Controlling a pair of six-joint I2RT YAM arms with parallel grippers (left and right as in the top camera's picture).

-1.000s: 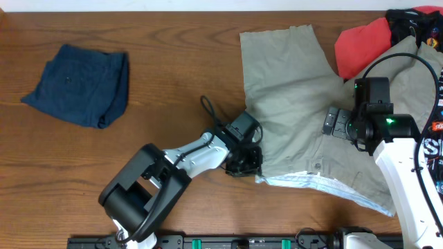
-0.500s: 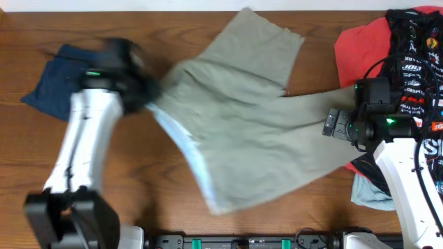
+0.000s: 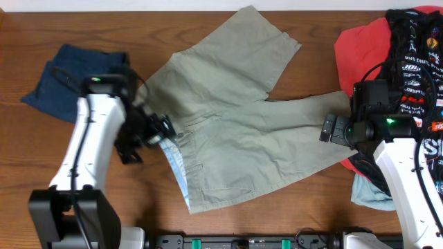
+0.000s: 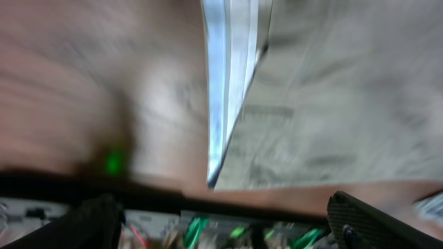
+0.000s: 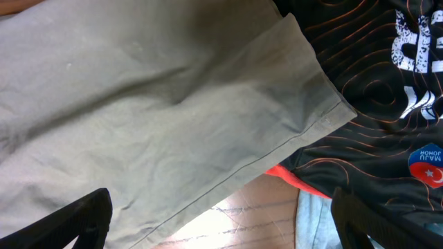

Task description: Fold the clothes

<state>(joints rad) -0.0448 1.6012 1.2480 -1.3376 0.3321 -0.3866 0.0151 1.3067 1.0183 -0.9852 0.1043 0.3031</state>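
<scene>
Overhead view: a wooden tabletop (image 3: 208, 221) carries a folded navy garment (image 3: 76, 83) at the upper left. At the right edge is a heap made up of a red garment (image 3: 356, 45), a black printed jersey (image 3: 415, 48) and a pale blue cloth (image 3: 367, 195). Between them, filling the centre, lie the khaki shorts (image 3: 242, 131), opened flat but wrinkled. One leg reaches toward the top centre and the other stretches right until its end overlaps the heap. The waistband (image 3: 176, 169) sits at lower left, its pale blue lining turned outward. The left jaws are at that waistband edge, just right of the navy garment; the right jaws hang over the right-hand leg. The left wrist view is badly blurred, yet it shows the lining as a bright stripe and the left jaws spread wide with nothing between them. The right wrist view shows the right jaws also wide and empty, and the leg hem draped over the jersey's orange contour print with a round badge uncovered to its right.
</scene>
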